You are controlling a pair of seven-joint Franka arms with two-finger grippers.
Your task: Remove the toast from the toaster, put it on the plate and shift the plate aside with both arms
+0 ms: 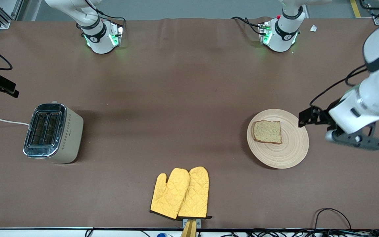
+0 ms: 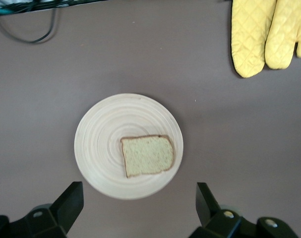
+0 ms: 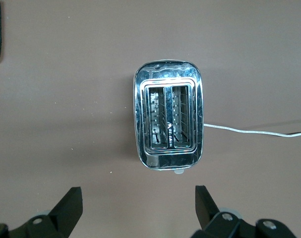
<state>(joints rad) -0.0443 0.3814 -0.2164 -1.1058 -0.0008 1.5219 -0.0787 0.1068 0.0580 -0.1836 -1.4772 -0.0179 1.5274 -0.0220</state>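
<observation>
The toast [image 1: 267, 131] lies flat on the round pale-wood plate [image 1: 288, 148], toward the left arm's end of the table. In the left wrist view the toast [image 2: 148, 155] and the plate [image 2: 100, 144] lie just ahead of my left gripper [image 2: 139, 192]. My left gripper [image 1: 304, 119] hangs open and empty over the plate's rim on the left arm's side. My right gripper [image 1: 2, 86] is up over the right arm's end of the table beside the toaster. It is open and empty in the right wrist view [image 3: 138, 195].
A chrome two-slot toaster [image 1: 53, 133] with empty slots [image 3: 168, 116] and a white cord stands toward the right arm's end. Two yellow quilted oven mitts [image 1: 181, 193] lie at the table edge nearest the front camera, also seen in the left wrist view [image 2: 264, 34].
</observation>
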